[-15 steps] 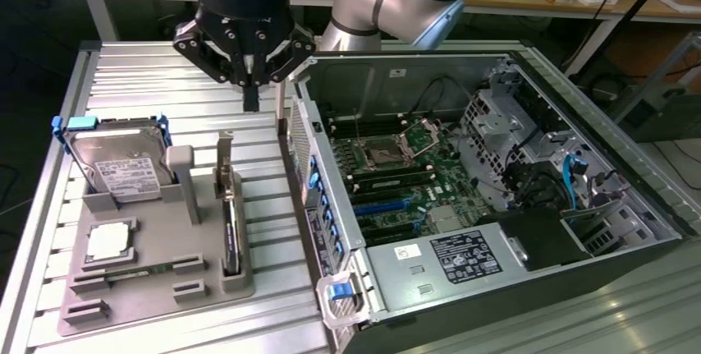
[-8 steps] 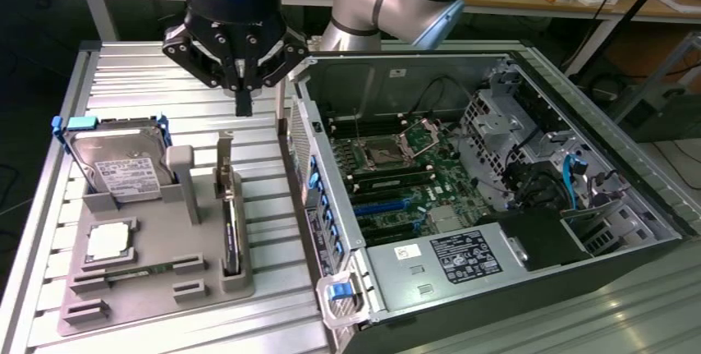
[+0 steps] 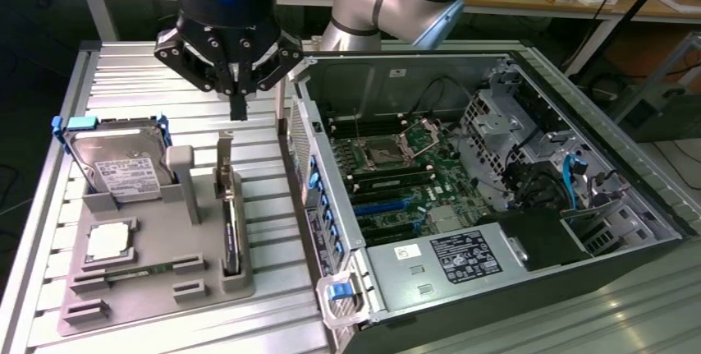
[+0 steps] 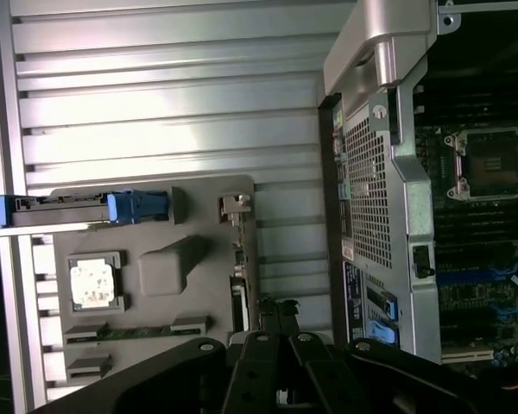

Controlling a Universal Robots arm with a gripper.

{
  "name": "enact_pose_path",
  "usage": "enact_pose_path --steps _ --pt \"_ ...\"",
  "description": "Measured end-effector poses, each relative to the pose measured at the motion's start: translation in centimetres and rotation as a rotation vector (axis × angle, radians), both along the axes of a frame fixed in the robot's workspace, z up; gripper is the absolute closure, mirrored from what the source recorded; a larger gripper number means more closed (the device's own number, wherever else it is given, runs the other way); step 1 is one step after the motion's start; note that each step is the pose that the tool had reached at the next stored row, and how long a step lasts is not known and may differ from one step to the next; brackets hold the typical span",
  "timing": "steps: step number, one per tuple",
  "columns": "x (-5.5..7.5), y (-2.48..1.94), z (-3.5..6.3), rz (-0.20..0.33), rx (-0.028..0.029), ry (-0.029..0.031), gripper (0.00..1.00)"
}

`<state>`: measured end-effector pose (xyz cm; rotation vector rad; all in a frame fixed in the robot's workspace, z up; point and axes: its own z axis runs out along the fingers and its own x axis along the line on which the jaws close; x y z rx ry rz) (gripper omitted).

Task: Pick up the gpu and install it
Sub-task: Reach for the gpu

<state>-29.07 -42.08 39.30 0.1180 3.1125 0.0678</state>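
Note:
The gpu (image 3: pixel 229 206) stands on its long edge in a slot of the grey holder (image 3: pixel 153 288), its silver bracket at the far end. In the wrist view the gpu (image 4: pixel 239 259) appears edge-on as a thin strip. My gripper (image 3: pixel 239 112) hangs a little above and just to the right of the card, apart from it. Its fingers are pressed together with nothing between them. The gripper (image 4: pixel 276 309) tips point toward the card's near end in the wrist view.
The holder also carries a hard drive (image 3: pixel 118 163) in a blue-handled frame, a processor (image 3: pixel 110 241) and a memory stick (image 3: pixel 137 272). The open computer case (image 3: pixel 493 198) lies to the exterior view's right, motherboard (image 3: pixel 405 173) exposed. Ribbed metal table (image 3: pixel 131 75) lies underneath.

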Motion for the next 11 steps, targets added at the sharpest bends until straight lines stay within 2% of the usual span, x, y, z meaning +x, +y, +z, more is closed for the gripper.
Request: enact_pose_path --steps 11 --pt "-0.53 -0.42 -0.01 0.0 0.0 -0.0001 0.89"
